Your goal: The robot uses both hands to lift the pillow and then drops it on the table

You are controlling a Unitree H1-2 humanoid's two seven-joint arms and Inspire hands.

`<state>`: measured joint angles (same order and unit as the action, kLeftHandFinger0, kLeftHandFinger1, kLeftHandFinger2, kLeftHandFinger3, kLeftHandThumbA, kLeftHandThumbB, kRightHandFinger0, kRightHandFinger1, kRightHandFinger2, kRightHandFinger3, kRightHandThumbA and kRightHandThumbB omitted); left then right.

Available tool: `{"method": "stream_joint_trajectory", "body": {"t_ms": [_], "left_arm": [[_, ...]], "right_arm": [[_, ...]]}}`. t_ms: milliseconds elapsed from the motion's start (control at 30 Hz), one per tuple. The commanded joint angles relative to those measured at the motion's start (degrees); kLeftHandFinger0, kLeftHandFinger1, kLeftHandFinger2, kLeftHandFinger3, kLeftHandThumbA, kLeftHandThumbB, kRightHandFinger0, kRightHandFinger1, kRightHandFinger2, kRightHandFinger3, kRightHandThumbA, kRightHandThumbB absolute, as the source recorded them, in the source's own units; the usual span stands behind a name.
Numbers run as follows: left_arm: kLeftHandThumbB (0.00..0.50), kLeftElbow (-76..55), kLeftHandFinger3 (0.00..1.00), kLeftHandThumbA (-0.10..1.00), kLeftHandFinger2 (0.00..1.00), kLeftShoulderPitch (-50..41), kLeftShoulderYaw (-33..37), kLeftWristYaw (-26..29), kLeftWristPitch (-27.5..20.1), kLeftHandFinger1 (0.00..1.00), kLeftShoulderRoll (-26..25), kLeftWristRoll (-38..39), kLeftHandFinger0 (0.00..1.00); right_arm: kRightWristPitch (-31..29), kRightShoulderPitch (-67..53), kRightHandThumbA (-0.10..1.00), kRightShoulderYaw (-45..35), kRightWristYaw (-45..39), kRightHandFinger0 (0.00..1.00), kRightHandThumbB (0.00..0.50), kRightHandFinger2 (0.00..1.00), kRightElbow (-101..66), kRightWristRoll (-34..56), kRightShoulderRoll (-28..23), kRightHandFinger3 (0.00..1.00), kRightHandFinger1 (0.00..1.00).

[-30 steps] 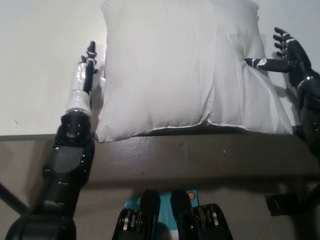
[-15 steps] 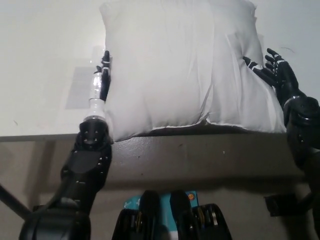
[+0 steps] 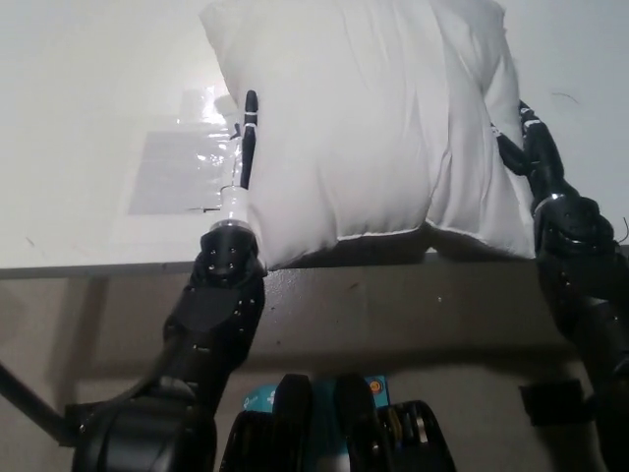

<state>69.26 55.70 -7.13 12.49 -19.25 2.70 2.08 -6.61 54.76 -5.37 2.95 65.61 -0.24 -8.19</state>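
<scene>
On table [image 3: 88,118], pillow [image 3: 364,118] squeezed between left hand [image 3: 242,147], right hand [image 3: 526,138]

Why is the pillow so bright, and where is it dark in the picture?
In the head view, the pillow and the table are lit so strongly that they nearly wash out, with only soft grey folds showing; the clear sheet gives a little glare; below the table edge everything falls into dim shadow, and the whole picture looks slightly soft.

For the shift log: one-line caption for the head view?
Left hand and right hand press opposite sides of white pillow on table.
</scene>
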Motion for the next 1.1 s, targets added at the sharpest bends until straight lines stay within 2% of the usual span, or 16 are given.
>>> {"method": "stream_joint_trajectory", "body": {"t_ms": [0, 133, 200, 300, 333, 467, 533, 567, 633, 767, 833, 867, 900, 933, 1000, 1067], "left_arm": [[0.146, 0.0, 1.0, 1.0, 1.0, 3.7, 1.1, -1.9, -1.3, 1.0, 5.5, 0.7, 1.0], [0.135, 0.7, 1.0, 1.0, 1.0, 3.4, 2.7, 0.3, -2.2, 1.0, 5.8, -0.9, 1.0], [0.137, 1.3, 1.0, 1.0, 1.0, 3.5, 3.1, 0.5, -2.5, 1.0, 5.7, -0.9, 1.0], [0.153, 2.4, 1.0, 1.0, 1.0, 4.0, 3.7, 1.4, -2.6, 1.0, 5.8, -1.2, 1.0], [0.147, 2.5, 1.0, 1.0, 1.0, 3.9, 3.7, 1.5, -2.6, 1.0, 5.8, -1.1, 1.0], [0.125, 2.4, 1.0, 1.0, 1.0, 3.3, 3.8, 1.0, -2.8, 1.0, 5.8, -0.6, 1.0], [0.136, 2.2, 1.0, 1.0, 1.0, 3.2, 4.0, 0.9, -3.1, 1.0, 5.7, -0.7, 1.0], [0.147, 0.9, 1.0, 1.0, 1.0, 3.6, 3.9, 0.7, -3.4, 1.0, 5.7, -0.3, 1.0], [0.158, -1.1, 1.0, 1.0, 1.0, 4.6, 4.1, 0.6, -3.4, 1.0, 5.4, -0.3, 1.0], [0.177, -7.0, 1.0, 1.0, 1.0, 5.9, 5.3, 0.7, -2.1, 1.0, 4.8, -1.1, 1.0], [0.184, -9.8, 1.0, 1.0, 1.0, 6.6, 5.7, 0.2, -1.1, 1.0, 4.7, -0.8, 1.0], [0.154, -12.7, 1.0, 1.0, 1.0, 7.6, 5.8, -0.4, -0.3, 1.0, 4.6, -0.2, 1.0], [0.146, -13.7, 1.0, 1.0, 1.0, 8.3, 5.7, -0.6, -0.5, 1.0, 4.6, 0.1, 1.0], [0.166, -14.9, 1.0, 1.0, 1.0, 9.2, 5.9, 0.1, 0.3, 1.0, 4.5, 0.0, 1.0], [0.18, -15.9, 1.0, 1.0, 1.0, 9.9, 6.2, 0.5, 1.1, 1.0, 4.4, -0.1, 1.0], [0.176, -19.3, 1.0, 1.0, 1.0, 11.4, 6.5, 0.6, 4.0, 1.0, 3.9, -0.3, 1.0]], "right_arm": [[-1.4, 1.2, 1.0, 2.5, -2.3, 1.0, 0.423, 1.0, -1.2, -0.2, 6.5, 1.0, 1.0], [-1.7, 1.2, 1.0, 3.5, -3.1, 1.0, 0.461, 1.0, -1.8, -0.2, 7.7, 1.0, 1.0], [-1.7, 1.3, 1.0, 3.4, -4.2, 1.0, 0.453, 1.0, -2.5, 0.5, 8.0, 1.0, 1.0], [-1.2, 1.0, 1.0, 3.3, -4.7, 1.0, 0.417, 1.0, -4.4, 1.2, 8.6, 1.0, 1.0], [-0.7, 0.7, 1.0, 3.3, -4.5, 1.0, 0.401, 1.0, -5.1, 1.3, 8.7, 1.0, 1.0], [0.3, 0.0, 1.0, 3.3, -4.9, 1.0, 0.397, 1.0, -7.0, 1.7, 9.1, 1.0, 1.0], [0.4, -0.4, 1.0, 3.3, -4.9, 1.0, 0.41, 1.0, -8.0, 2.0, 9.1, 1.0, 1.0], [0.5, -0.7, 1.0, 3.0, -5.1, 1.0, 0.432, 1.0, -10.2, 2.6, 9.2, 1.0, 1.0], [0.8, -0.7, 1.0, 3.6, -4.7, 1.0, 0.421, 1.0, -14.2, 2.5, 8.7, 1.0, 1.0], [3.3, -0.4, 1.0, 4.9, -4.6, 1.0, 0.429, 1.0, -22.3, 1.6, 7.6, 1.0, 1.0], [3.4, 0.0, 1.0, 5.0, -5.0, 1.0, 0.408, 1.0, -25.4, 2.2, 7.1, 1.0, 1.0], [4.1, 1.1, 1.0, 4.9, -4.4, 1.0, 0.464, 1.0, -27.6, 2.3, 6.9, 1.0, 1.0], [4.6, 1.9, 1.0, 4.9, -4.3, 1.0, 0.476, 1.0, -28.7, 2.3, 6.7, 1.0, 1.0], [5.5, 2.6, 1.0, 5.1, -4.1, 1.0, 0.491, 1.0, -30.2, 2.1, 6.5, 1.0, 1.0], [5.5, 3.3, 1.0, 5.3, -4.0, 1.0, 0.494, 1.0, -31.4, 1.9, 6.3, 1.0, 1.0], [6.6, 5.1, 1.0, 5.6, -4.1, 1.0, 0.5, 1.0, -34.8, 1.8, 5.9, 1.0, 1.0]]}}
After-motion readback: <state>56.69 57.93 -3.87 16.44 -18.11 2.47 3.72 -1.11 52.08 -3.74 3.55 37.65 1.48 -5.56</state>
